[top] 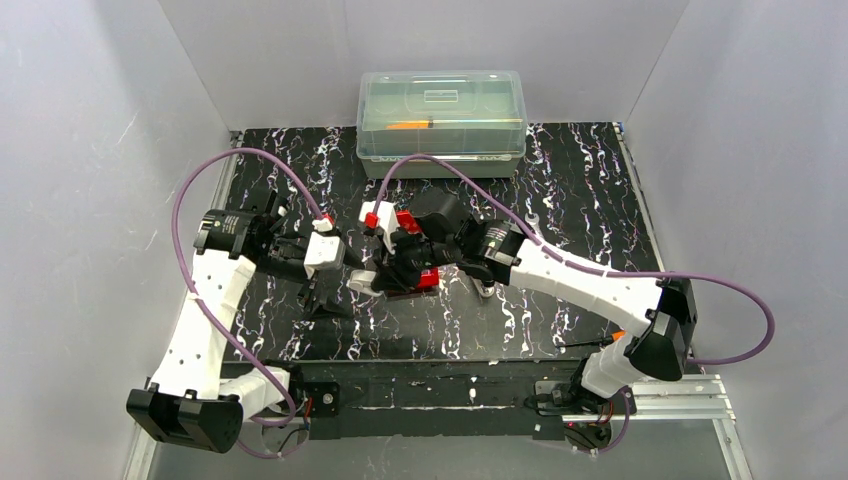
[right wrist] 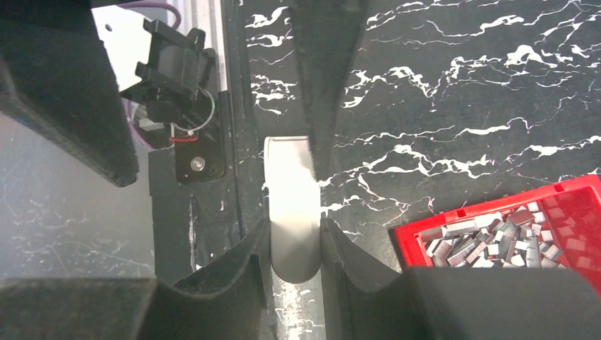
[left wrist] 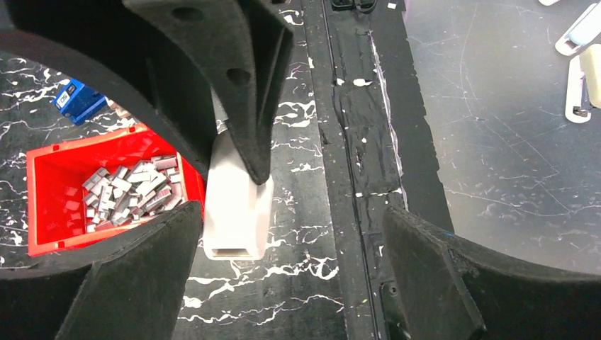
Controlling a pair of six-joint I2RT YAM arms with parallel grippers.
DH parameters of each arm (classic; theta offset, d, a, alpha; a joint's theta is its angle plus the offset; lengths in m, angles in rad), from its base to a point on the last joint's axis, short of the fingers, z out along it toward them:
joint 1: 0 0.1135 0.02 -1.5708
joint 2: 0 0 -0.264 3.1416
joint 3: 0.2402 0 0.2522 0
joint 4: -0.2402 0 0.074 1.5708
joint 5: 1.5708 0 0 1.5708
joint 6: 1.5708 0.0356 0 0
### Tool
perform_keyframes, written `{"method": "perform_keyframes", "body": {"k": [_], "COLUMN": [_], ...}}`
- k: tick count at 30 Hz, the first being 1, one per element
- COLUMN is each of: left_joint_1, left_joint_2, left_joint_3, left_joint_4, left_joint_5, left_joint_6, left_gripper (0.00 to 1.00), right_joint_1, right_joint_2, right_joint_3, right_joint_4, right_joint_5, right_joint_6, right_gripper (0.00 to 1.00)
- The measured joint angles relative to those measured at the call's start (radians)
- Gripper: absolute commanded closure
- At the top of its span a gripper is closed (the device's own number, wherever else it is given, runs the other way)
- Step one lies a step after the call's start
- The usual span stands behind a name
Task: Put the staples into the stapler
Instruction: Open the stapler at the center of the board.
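Right gripper [right wrist: 294, 234] is clamped on the white stapler [right wrist: 287, 177], left gripper [left wrist: 290, 219] gaping wide, staples [left wrist: 131, 191] sitting in the red bin [left wrist: 42, 191]. Loading looks barely started.

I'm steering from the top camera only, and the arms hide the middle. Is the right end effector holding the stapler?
Observer: Yes. The right wrist view shows the right end effector shut on the rounded end of the white stapler.
Operator: What's the left one doing?
Observer: The left end effector is wide open beside the stapler, gripping nothing.
Operator: Are there any staples?
Observer: Yes, many grey staples lie loose in the red bin.
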Motion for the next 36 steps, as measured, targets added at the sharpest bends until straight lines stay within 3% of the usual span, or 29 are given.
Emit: {"method": "perform_keyframes", "body": {"k": [10,15,19,21,25,27,28,31,32,34,36], "left_joint_1": [0.000,0.000,0.000,0.000,0.000,0.000,0.000,0.000,0.000,0.000,0.000], "left_joint_2": [0.004,0.001,0.010,0.026,0.074,0.088,0.089,0.082,0.080,0.075,0.070], "left_joint_3": [-0.008,-0.011,-0.010,-0.005,0.016,0.026,0.029,0.033,0.033,0.034,0.035], "left_joint_4": [0.059,0.093,0.058,0.020,-0.004,-0.004,-0.004,0.000,0.000,0.001,0.003], "left_joint_5": [-0.009,-0.012,-0.016,-0.019,-0.019,-0.018,-0.016,-0.017,-0.016,-0.008,0.000], "left_joint_6": [-0.120,-0.164,-0.142,-0.113,-0.083,-0.084,-0.083,-0.092,-0.093,-0.094,-0.101], "left_gripper": [0.04,0.31,0.38,0.45,0.79,0.87,0.88,0.93,0.99,1.00,1.00], "right_joint_1": [0.058,0.072,0.072,0.072,0.073,0.074,0.073,0.072,0.072,0.074,0.068], "right_joint_2": [0.002,0.002,0.002,0.002,0.002,0.002,0.002,0.003,0.003,0.003,0.001], "right_joint_3": [0.060,0.063,0.063,0.064,0.092,0.104,0.108,0.110,0.111,0.111,0.109], "right_joint_4": [-0.047,-0.054,-0.055,-0.056,-0.055,-0.052,-0.052,-0.050,-0.050,-0.035,-0.012], "right_joint_5": [0.025,0.045,0.057,0.058,0.056,0.059,0.061,0.057,0.058,0.078,0.108], "right_joint_6": [-0.033,-0.040,-0.041,-0.040,-0.040,-0.040,-0.040,-0.037,-0.029,-0.011,0.021], "right_gripper": [0.85,0.85,0.85,0.85,0.84,0.83,0.79,0.46,0.40,0.26,0.20]}}
